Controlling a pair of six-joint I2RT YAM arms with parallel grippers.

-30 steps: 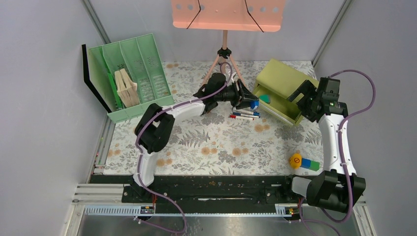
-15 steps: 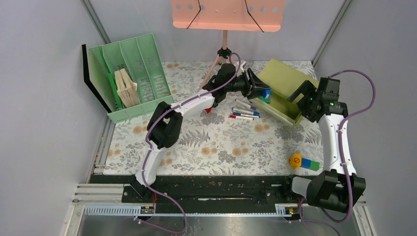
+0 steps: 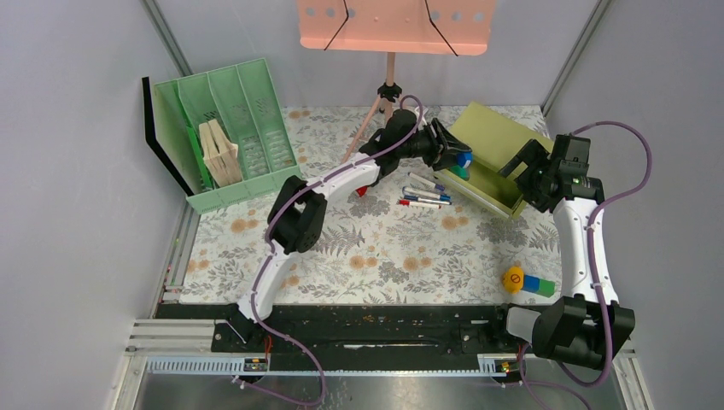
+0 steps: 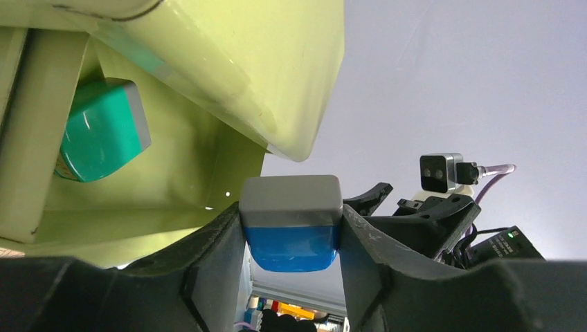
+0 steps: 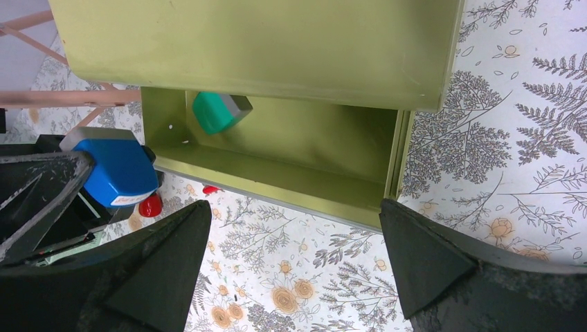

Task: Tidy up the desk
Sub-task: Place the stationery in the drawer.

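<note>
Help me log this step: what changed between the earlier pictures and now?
The left gripper, shut on the blue block, carried it from above the pens away and rightward to the mouth of the open green drawer. Nothing was grasped or released. The right gripper stayed open by the drawer; pens and the teal block inside did not move.

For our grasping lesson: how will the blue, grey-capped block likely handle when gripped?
The blue block is probably stiff: its edges look undented in the left gripper. Its glossy, rounded sides may be slippery. Its flat faces suggest it won't roll.
</note>
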